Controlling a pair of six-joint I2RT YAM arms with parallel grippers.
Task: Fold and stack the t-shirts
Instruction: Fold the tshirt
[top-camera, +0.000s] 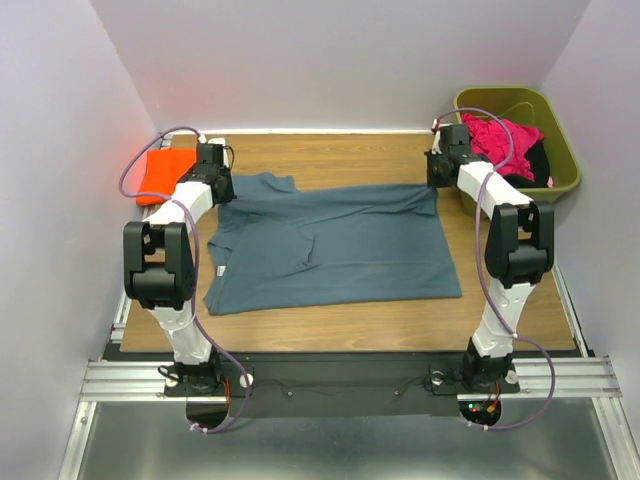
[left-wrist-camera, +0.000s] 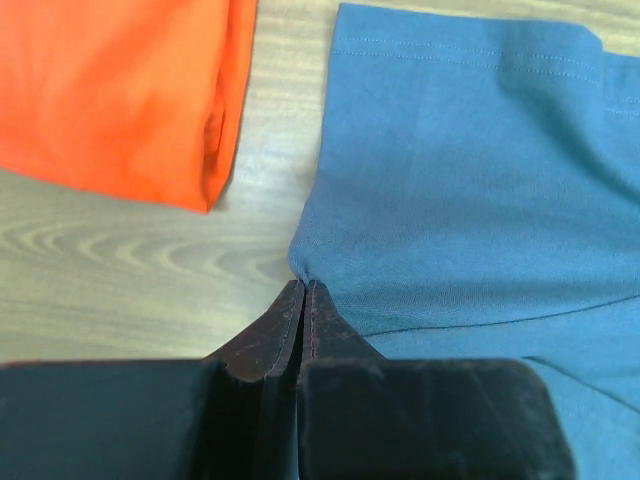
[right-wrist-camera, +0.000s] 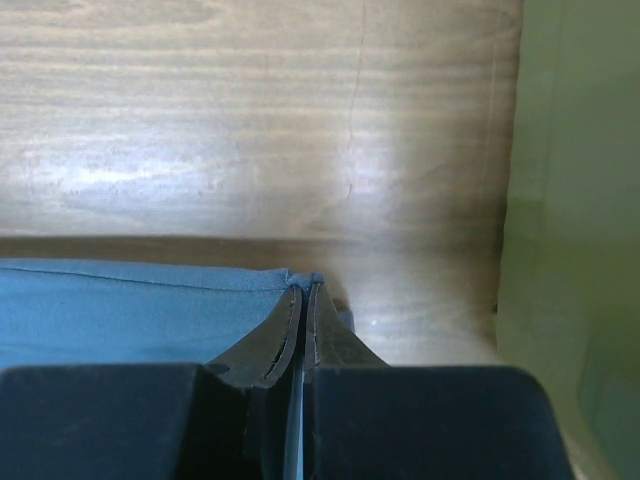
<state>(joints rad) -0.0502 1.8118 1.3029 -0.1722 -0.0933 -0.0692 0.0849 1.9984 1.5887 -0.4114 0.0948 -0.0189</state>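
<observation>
I'm looking at the slate blue-grey t-shirt (top-camera: 330, 245) lying spread flat across the middle of the wooden table (top-camera: 350, 150), with one sleeve sticking out at its far left. My left gripper (left-wrist-camera: 303, 288) is clenching the shirt's far left edge beside that sleeve, and the cloth is puckering at the fingertips. My right gripper (right-wrist-camera: 304, 284) is pinching the shirt's far right corner, jaws pressed together on the hem. The orange t-shirt (left-wrist-camera: 120, 90) is sitting folded at the table's far left, near the left gripper and apart from the blue one. A green bin (top-camera: 560, 160) holding pink and dark clothes (top-camera: 497, 138) is standing on the table's far right corner
</observation>
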